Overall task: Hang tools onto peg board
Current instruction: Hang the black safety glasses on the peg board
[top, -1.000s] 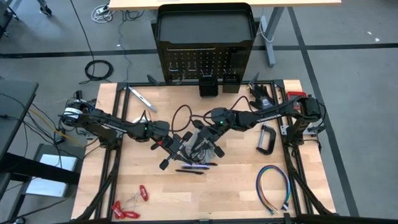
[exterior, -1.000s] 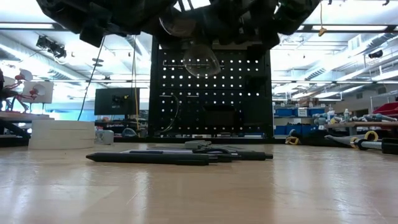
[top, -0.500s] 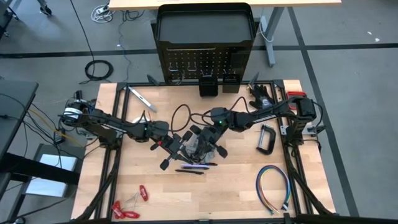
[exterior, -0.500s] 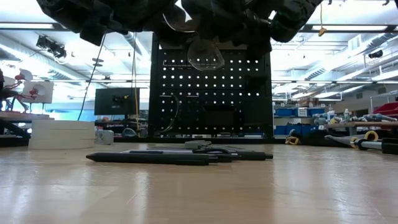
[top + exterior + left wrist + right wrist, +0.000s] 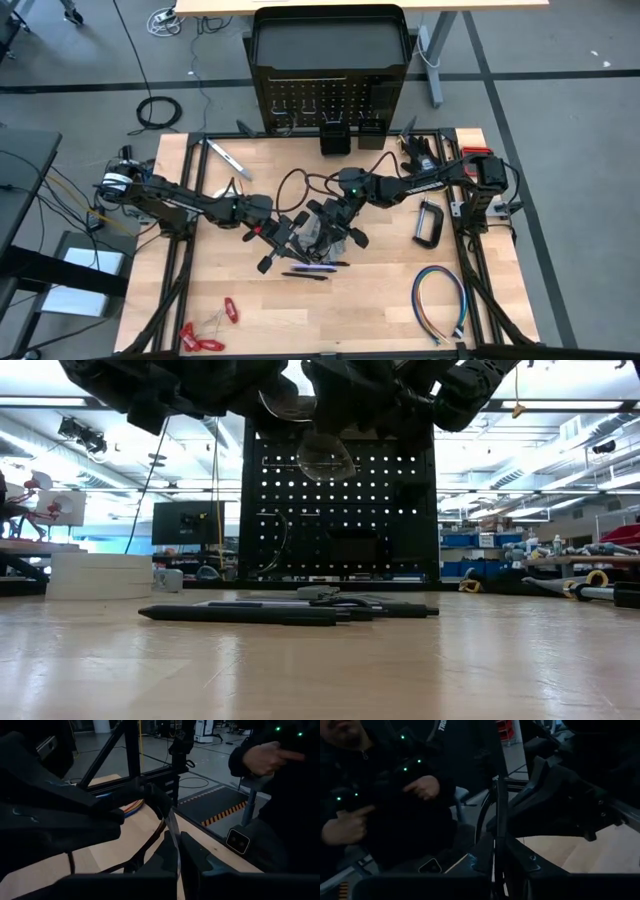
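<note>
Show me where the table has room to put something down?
Bare wood lies between the red-handled tools and the multicoloured wire loop, below the dark pens. The middle is crowded: left gripper and right gripper meet there.

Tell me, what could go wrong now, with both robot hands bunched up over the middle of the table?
The left hand and right hand both seem to pinch one clear roll in mid-air. If they pull unevenly, it may slip and drop onto the dark pens below. The hands are also close together and could bump each other.
</note>
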`<state>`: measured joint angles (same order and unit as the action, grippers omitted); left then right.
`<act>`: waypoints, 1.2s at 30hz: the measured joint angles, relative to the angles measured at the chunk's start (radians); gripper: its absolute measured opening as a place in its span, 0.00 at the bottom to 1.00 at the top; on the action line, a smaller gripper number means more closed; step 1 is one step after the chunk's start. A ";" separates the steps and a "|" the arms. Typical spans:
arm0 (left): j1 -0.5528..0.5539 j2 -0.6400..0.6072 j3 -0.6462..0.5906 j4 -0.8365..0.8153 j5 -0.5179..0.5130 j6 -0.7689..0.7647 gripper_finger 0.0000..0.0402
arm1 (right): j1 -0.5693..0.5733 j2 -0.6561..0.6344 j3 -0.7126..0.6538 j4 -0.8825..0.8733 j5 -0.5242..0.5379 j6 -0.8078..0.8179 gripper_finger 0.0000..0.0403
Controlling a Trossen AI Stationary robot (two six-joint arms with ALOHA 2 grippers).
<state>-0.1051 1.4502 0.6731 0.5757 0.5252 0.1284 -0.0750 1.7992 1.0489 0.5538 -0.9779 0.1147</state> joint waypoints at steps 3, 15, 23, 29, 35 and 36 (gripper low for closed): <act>0.000 0.000 0.000 0.000 -0.016 0.001 0.01 | 0.002 0.000 0.000 -0.001 0.000 0.029 0.09; 0.000 0.000 -0.002 0.008 -0.058 0.003 0.01 | 0.010 0.000 0.000 -0.015 -0.010 0.100 0.15; 0.000 0.000 -0.002 -0.004 -0.055 0.000 0.01 | 0.009 0.000 0.000 -0.018 -0.023 0.138 0.17; 0.000 0.000 -0.002 -0.025 -0.059 -0.002 0.01 | 0.010 -0.012 0.000 -0.041 -0.053 0.156 0.17; 0.000 0.000 -0.002 -0.011 -0.060 -0.002 0.01 | 0.011 -0.020 0.000 -0.045 -0.047 0.147 0.17; 0.000 0.000 -0.002 -0.007 -0.060 -0.003 0.01 | 0.010 -0.021 0.000 -0.053 -0.032 0.137 0.17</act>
<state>-0.1047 1.4502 0.6708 0.5684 0.4652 0.1258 -0.0655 1.7785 1.0489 0.5011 -1.0101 0.2516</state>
